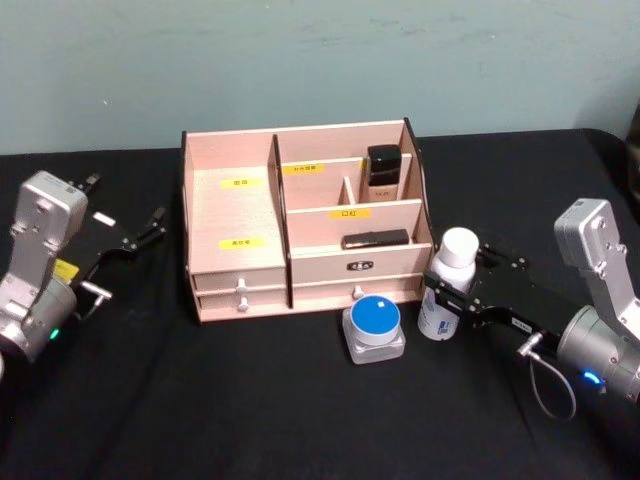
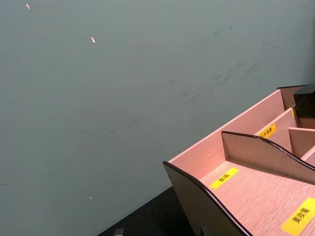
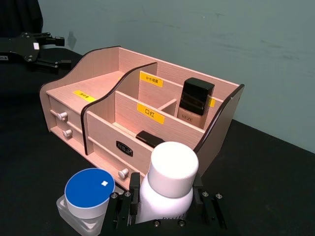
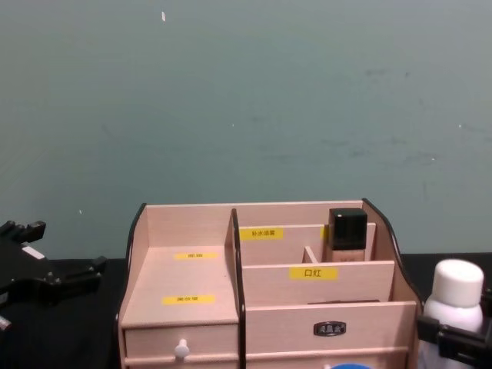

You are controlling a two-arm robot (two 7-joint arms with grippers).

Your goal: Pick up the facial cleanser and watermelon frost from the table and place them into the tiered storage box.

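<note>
White plastic sits squarely between our right gripper's (image 1: pixel 438 303) black fingers (image 3: pixel 129 206). This is the facial cleanser (image 1: pixel 458 250), standing upright on the black table (image 1: pixel 250 400) just off the front right corner of the tiered storage box (image 1: pixel 235 215). We see one finger on each side of the bottle's upper body. They are closed against it, and the rounded cap stands clear above them. The watermelon frost (image 1: pixel 375 325) rests on the table just beside the bottle on its left, in front of the box's right-hand drawers and outside the grip. A beige bottle with a black cap (image 1: pixel 383 170) stands in the box's rear right compartment. Our left gripper (image 1: pixel 125 205) hangs left of the box with its fingers spread and nothing between them.
</note>
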